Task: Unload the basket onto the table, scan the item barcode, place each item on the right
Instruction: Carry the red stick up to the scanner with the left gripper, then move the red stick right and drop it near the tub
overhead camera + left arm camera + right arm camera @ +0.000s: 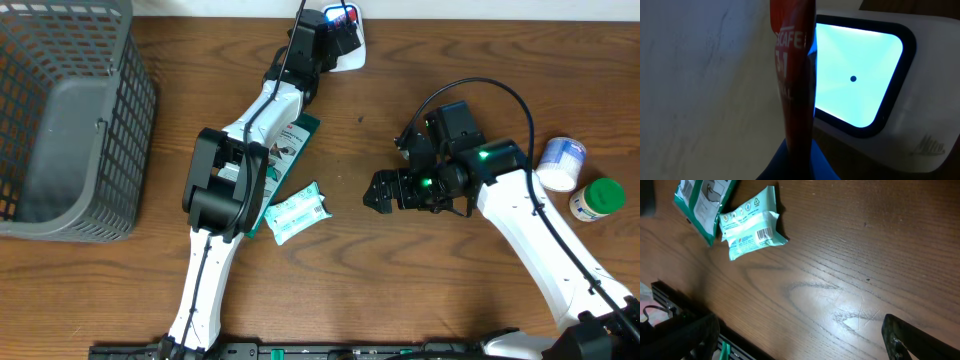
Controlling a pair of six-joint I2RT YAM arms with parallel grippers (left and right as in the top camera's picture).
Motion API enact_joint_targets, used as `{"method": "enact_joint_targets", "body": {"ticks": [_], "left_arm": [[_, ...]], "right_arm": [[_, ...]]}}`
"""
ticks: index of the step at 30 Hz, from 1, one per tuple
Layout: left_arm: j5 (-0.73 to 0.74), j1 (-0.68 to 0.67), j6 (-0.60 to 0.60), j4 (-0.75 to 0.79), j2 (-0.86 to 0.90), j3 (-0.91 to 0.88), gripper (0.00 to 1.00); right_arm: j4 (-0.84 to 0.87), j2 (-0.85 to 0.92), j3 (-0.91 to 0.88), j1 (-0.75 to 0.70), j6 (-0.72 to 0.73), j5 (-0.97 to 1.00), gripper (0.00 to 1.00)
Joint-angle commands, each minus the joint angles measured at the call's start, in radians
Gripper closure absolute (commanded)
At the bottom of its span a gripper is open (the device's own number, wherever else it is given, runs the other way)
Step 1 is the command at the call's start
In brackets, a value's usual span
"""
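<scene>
Right up against the left wrist lens stands a red sachet [792, 75], upright, white lettering down its face, its edge crossing the left side of the scanner's glowing window [855, 75]. Whether sachet and window touch cannot be told.

On the wooden table [400, 290], a grey mesh basket [135, 120] fills the far left. The left arm [225, 180] reaches from the near edge up to the top centre, where the left gripper [338, 28] is clamped on the sachet, holding it against the white scanner [352, 50] at the table's far edge. The right arm [540, 240] comes in from the lower right. Its gripper, the right gripper [372, 192], hangs over bare wood at mid-table with jaws spread wide and nothing between them; 2 dark fingertips show low in the right wrist view.

2 packets lie beside the left arm: a dark green packet [297, 140], partly under the arm, and just below it a smaller mint packet [297, 212], tilted, with a barcode [762, 232] facing up. The 2 seem to touch at a corner.

At the right edge stand 2 small bottles close together: a white bottle [562, 162] with a blue label and a green-capped bottle [598, 198].
</scene>
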Motion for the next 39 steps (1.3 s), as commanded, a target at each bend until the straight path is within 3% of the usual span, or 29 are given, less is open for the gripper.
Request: {"method": "enact_joint_targets", "body": {"ticks": [1, 6, 10, 15, 18, 20, 21, 22, 23, 24, 25, 29, 33, 34, 38, 39], "left_arm": [[-0.002, -0.003, -0.045, -0.003, -0.015, 0.005, 0.93], [0.028, -0.008, -0.308, -0.085, -0.165, 0.005, 0.93], [0.204, -0.015, -0.671, -0.457, -0.392, 0.005, 0.93], [0.438, -0.018, -0.875, -0.879, -0.495, 0.005, 0.93], [0.573, -0.025, -0.997, -1.035, -0.492, -0.019, 0.93], [0.610, -0.034, -1.044, -1.034, -0.492, -0.055, 0.93], [0.625, -0.044, -1.075, -1.023, -0.492, -0.085, 0.93], [0.625, -0.051, -1.096, -1.018, -0.491, -0.103, 0.93], [0.625, -0.058, -1.113, -1.014, -0.491, -0.116, 0.93], [0.625, -0.075, -1.143, -0.999, -0.490, -0.144, 0.93], [0.625, -0.093, -1.174, -0.970, -0.490, -0.173, 0.93], [0.624, -0.193, -1.327, -0.685, -0.484, -0.333, 0.92], [0.624, -0.351, -1.539, -0.252, -0.382, -0.439, 0.92], [0.623, -0.403, -1.574, -0.120, -0.331, -0.439, 0.89], [0.541, -0.513, -1.574, 0.120, -0.220, -0.439, 0.75], [0.500, -0.529, -1.573, 0.137, -0.205, -0.439, 0.65]], "right_arm": [[0.000, -0.013, 0.005, 0.005, -0.013, 0.005, 0.01], [0.000, -0.013, 0.005, 0.005, -0.013, 0.005, 0.01], [0.000, -0.013, 0.005, 0.005, -0.013, 0.005, 0.01], [0.000, -0.013, 0.005, 0.005, -0.013, 0.005, 0.01], [0.045, -0.013, 0.005, 0.005, -0.013, 0.006, 0.01], [0.051, -0.013, 0.005, 0.005, -0.014, -0.004, 0.01], [0.058, -0.013, 0.006, 0.003, -0.035, -0.055, 0.02], [0.061, -0.013, 0.008, 0.000, -0.086, -0.077, 0.12], [0.063, -0.016, 0.013, -0.008, -0.113, -0.083, 0.36], [0.056, -0.021, 0.024, -0.031, -0.114, -0.076, 0.69], [0.040, -0.036, 0.038, -0.078, -0.101, -0.075, 0.87], [0.043, -0.103, 0.044, -0.292, -0.016, -0.074, 0.84], [0.031, -0.117, 0.040, -0.560, -0.034, -0.074, 0.76], [0.015, -0.117, 0.040, -0.606, -0.051, -0.074, 0.75], [-0.009, -0.116, 0.040, -0.637, -0.097, -0.074, 0.71], [-0.013, -0.116, 0.040, -0.636, -0.100, -0.074, 0.70]]}}
